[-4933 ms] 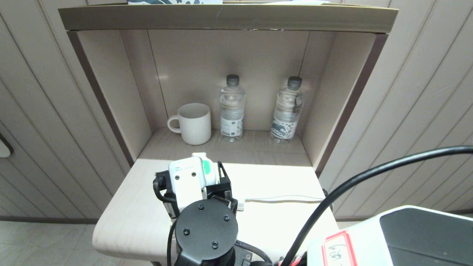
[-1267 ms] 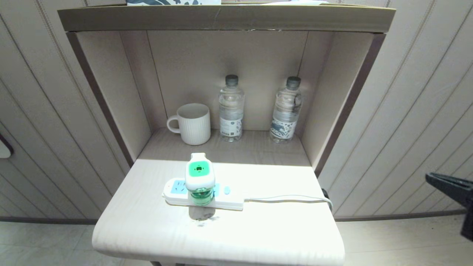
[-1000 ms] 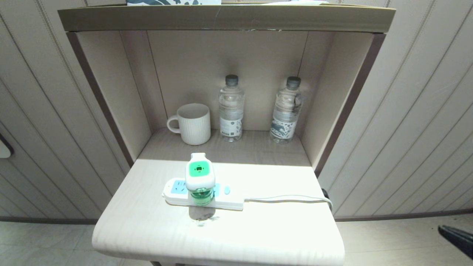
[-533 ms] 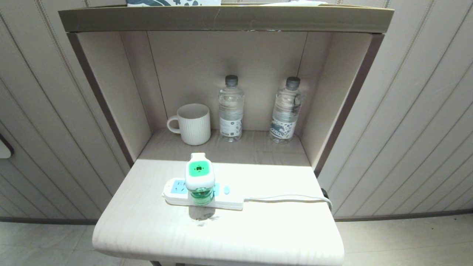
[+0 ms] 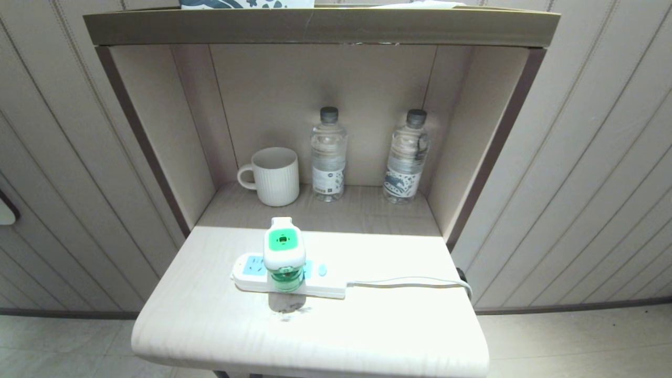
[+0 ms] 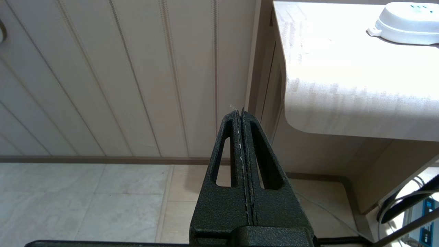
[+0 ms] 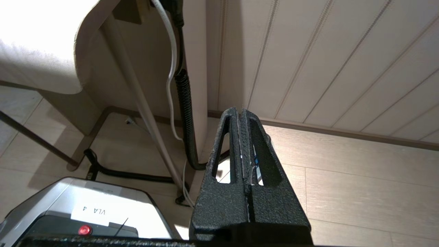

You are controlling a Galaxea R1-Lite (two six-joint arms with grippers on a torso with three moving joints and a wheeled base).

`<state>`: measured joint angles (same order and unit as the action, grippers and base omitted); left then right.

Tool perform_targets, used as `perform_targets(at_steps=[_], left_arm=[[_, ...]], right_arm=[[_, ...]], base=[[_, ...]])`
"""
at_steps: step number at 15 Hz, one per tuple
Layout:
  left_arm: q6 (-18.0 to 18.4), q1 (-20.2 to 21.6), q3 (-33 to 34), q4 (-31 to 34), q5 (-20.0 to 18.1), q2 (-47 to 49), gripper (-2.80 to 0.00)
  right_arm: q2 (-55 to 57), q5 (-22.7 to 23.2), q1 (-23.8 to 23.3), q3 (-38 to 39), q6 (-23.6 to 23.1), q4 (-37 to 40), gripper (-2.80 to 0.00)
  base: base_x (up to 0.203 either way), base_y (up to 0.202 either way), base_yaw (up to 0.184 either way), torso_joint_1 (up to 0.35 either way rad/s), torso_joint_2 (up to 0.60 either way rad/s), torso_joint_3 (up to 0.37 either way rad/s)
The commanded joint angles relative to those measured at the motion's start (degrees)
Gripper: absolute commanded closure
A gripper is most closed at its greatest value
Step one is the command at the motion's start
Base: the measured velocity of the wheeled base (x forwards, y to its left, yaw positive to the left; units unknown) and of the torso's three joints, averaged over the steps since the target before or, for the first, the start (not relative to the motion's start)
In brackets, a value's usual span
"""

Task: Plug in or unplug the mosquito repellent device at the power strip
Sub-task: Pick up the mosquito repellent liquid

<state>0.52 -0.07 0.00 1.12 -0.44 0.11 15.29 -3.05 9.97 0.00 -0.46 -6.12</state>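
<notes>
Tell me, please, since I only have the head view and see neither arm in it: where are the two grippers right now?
Observer: The left gripper hangs shut below the table's edge, beside the panelled wall.
Operator: And the right one?
Observer: The right gripper is shut too, empty, low over the floor by the table leg.
Operator: Anything near it?
Observer: A white cord and a black corrugated hose run down beside that leg.

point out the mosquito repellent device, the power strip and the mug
mosquito repellent device point(image 5: 283, 241): head view, on its green top.
power strip point(image 5: 251, 266): head view, on the blue socket face at its left end.
mug point(image 5: 276, 179): head view, on its ribbed white side.
</notes>
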Motion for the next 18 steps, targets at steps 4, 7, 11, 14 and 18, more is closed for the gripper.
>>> perform_targets(at_steps=[4,7,11,14,18], left_arm=[[0.0,0.0,0.0,0.0,0.0,0.0,0.00],[0.0,0.0,0.0,0.0,0.0,0.0,0.00],[0.0,0.0,0.0,0.0,0.0,0.0,0.00],[0.0,0.0,0.0,0.0,0.0,0.0,0.00],[0.0,0.0,0.0,0.0,0.0,0.0,0.00]], right_arm=[[0.1,-0.5,1.8,0.0,0.3,-0.1,0.00],[0.1,-0.3,-0.3,0.0,0.4,0.1,0.00],[-4.5,2.2,-8.4,-0.1,-0.9,2.4,0.00],[-15.0,3.0,-9.6,-0.1,-2.2,6.2,0.00],[-15.1,2.6,-10.0,0.0,1.3,7.2,0.00]], base=[[0.000,0.000,0.000,0.000,0.00,0.000],[0.000,0.000,0.000,0.000,0.00,0.000],[0.000,0.000,0.000,0.000,0.00,0.000],[0.000,0.000,0.000,0.000,0.00,0.000],[0.000,0.000,0.000,0.000,0.00,0.000]])
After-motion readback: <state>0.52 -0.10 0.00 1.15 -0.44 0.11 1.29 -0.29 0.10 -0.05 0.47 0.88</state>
